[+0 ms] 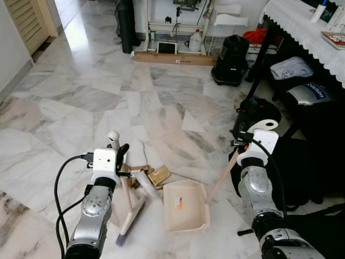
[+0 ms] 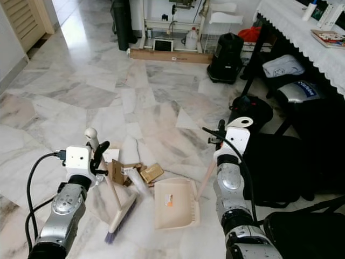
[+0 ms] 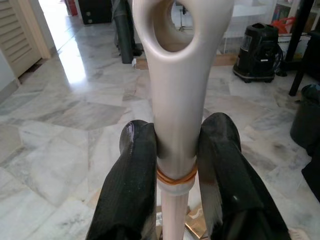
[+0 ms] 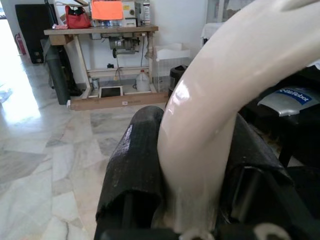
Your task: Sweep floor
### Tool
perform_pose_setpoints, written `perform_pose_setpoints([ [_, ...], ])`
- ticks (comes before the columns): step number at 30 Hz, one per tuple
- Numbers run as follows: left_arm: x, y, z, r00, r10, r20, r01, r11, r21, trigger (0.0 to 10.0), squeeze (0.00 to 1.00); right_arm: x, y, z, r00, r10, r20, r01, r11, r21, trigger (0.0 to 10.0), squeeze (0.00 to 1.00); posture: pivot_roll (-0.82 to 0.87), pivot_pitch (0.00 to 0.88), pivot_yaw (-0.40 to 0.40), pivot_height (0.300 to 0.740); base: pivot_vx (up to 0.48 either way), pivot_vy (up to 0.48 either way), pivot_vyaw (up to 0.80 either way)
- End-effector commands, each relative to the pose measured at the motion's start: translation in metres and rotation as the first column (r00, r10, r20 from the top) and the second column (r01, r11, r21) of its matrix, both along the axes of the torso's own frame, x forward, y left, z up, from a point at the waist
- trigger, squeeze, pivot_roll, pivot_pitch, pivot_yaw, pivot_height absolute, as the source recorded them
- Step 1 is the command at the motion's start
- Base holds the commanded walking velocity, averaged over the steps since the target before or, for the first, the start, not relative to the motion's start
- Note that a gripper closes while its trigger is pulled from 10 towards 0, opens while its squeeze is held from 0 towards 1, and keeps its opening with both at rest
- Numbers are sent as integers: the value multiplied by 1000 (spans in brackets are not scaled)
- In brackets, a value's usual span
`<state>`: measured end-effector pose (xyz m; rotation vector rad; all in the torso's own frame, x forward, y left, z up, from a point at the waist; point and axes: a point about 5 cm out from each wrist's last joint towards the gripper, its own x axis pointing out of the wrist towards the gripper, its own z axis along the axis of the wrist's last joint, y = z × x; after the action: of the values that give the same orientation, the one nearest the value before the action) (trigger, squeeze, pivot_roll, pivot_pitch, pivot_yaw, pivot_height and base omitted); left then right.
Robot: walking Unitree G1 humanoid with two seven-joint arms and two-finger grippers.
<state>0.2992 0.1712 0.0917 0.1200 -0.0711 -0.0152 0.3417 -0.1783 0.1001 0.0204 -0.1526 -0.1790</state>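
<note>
My left gripper (image 1: pixel 119 152) is shut on the cream handle (image 3: pixel 179 100) of a small broom, whose purple-tipped bristle head (image 1: pixel 129 218) rests on the marble floor. My right gripper (image 1: pixel 241 141) is shut on the cream handle (image 4: pixel 210 120) of a beige dustpan (image 1: pixel 185 206) that lies flat on the floor between my arms. Cardboard scraps (image 1: pixel 152 175) and white paper (image 1: pixel 136 152) lie just beyond the broom head and to the left of the dustpan's mouth.
A black vacuum cleaner and a long cardboard box (image 1: pixel 175 58) stand at the far side. Black bags (image 1: pixel 312 156) and a cloth-covered table (image 1: pixel 302 24) crowd my right. Open marble floor (image 1: pixel 81 97) stretches left toward a slatted door (image 1: pixel 27 21).
</note>
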Motion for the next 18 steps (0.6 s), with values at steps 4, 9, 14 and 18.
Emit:
perform_pose_setpoints([
  [4,3,-2,10,999,-14,43,14,1000,8,10000,0,4,-1,12,999,-7,51,8,1000,-23,10000,0,20,26,-70,740,65,0,0],
  [9,3,-2,10,999,-15,44,15,1000,8,10000,0,4,-1,12,999,-5,53,6,1000,-21,10000,0,20,26,-70,740,259,0,0],
  [14,3,-2,10,999,-16,45,15,1000,6,10000,0,4,0,11,999,0,47,0,1000,0,10000,0,20,26,-70,740,259,0,-480],
  [18,3,-2,10,999,-16,45,16,1000,6,10000,0,4,0,12,999,-1,51,1,1000,-4,10000,0,20,26,-70,740,259,0,-691],
])
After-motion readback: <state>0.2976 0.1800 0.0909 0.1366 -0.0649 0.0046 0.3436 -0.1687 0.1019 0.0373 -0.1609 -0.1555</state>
